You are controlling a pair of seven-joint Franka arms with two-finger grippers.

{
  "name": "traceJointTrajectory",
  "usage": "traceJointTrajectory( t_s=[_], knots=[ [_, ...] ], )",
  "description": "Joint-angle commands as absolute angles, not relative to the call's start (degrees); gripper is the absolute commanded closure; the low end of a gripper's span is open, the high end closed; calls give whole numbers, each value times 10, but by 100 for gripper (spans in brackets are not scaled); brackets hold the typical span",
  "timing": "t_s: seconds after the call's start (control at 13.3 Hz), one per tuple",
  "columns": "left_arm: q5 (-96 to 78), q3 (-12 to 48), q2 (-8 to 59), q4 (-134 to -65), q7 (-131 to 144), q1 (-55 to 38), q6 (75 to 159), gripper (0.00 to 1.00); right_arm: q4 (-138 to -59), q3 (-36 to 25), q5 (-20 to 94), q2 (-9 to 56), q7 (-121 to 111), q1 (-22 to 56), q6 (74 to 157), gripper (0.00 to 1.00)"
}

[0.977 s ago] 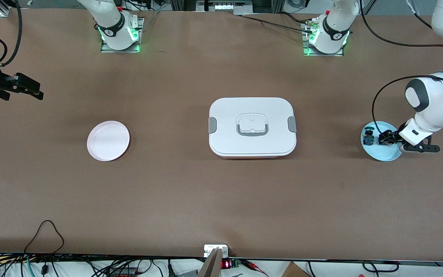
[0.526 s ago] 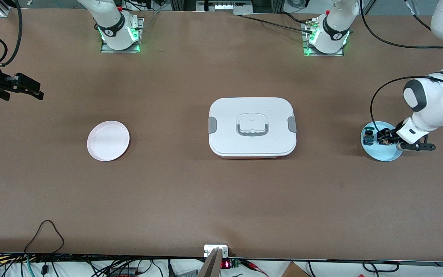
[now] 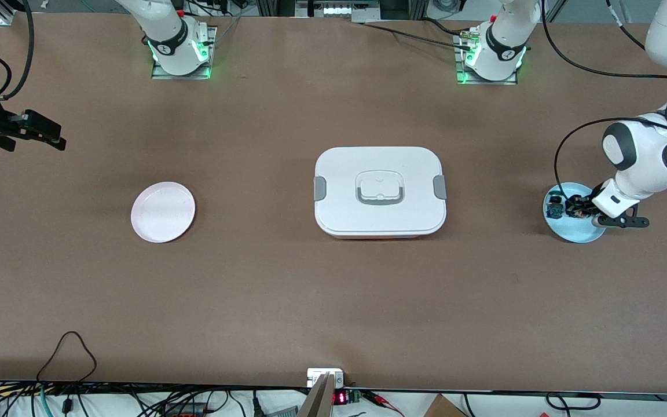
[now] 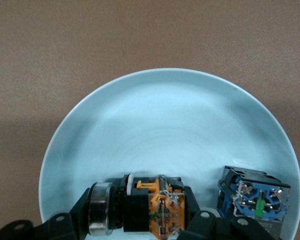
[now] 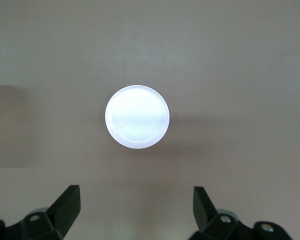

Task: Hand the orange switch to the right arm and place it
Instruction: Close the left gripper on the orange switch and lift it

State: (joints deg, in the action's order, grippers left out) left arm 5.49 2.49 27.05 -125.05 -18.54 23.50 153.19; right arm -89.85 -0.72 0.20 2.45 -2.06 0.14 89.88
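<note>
The orange switch (image 4: 157, 210), with its black body and orange-gold parts, lies on the pale blue plate (image 4: 165, 125) at the left arm's end of the table. My left gripper (image 4: 140, 216) is down on that plate (image 3: 578, 233), and its black fingers (image 4: 82, 212) press the switch (image 3: 578, 210) from both sides. In the front view the left gripper (image 3: 575, 207) covers most of the switch. My right gripper (image 3: 47, 134) waits open in the air at the right arm's end of the table. In the right wrist view it (image 5: 137, 200) holds nothing.
A black-and-blue switch (image 4: 255, 197) lies on the same blue plate, close beside the orange one (image 3: 554, 206). A pink plate (image 3: 162, 211) sits toward the right arm's end (image 5: 137, 117). A closed white lidded box (image 3: 380, 191) stands mid-table.
My left gripper's fingers have closed on the orange switch, and the left wrist has shifted slightly over the blue plate. The right arm has not moved.
</note>
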Motion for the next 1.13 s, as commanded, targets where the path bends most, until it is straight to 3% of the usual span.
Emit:
traceJointTrajectory(
  t_s=[0.0, 0.15, 0.3, 0.45, 0.75, 1.05],
  knots=[
    [63, 31, 268, -1246, -195, 243, 1535, 59, -897, -3, 6, 23, -15, -3, 900, 0],
    [63, 33, 258, -1245, -198, 243, 1535, 68, -897, -3, 6, 23, -15, -3, 900, 0],
    [63, 35, 241, -1231, -231, 242, 1516, 69, -897, -3, 6, 23, -15, -3, 900, 0],
    [63, 37, 223, -1190, -242, 236, 1424, 69, -897, -3, 6, 23, -15, -3, 900, 0],
    [62, 82, 221, -1023, -289, 229, 1156, 70, -896, -3, 6, 26, -15, -4, 911, 0],
    [-3, 161, 221, -929, -295, 234, 1017, 71, -896, -4, 11, 25, -15, -5, 906, 0]
  ],
)
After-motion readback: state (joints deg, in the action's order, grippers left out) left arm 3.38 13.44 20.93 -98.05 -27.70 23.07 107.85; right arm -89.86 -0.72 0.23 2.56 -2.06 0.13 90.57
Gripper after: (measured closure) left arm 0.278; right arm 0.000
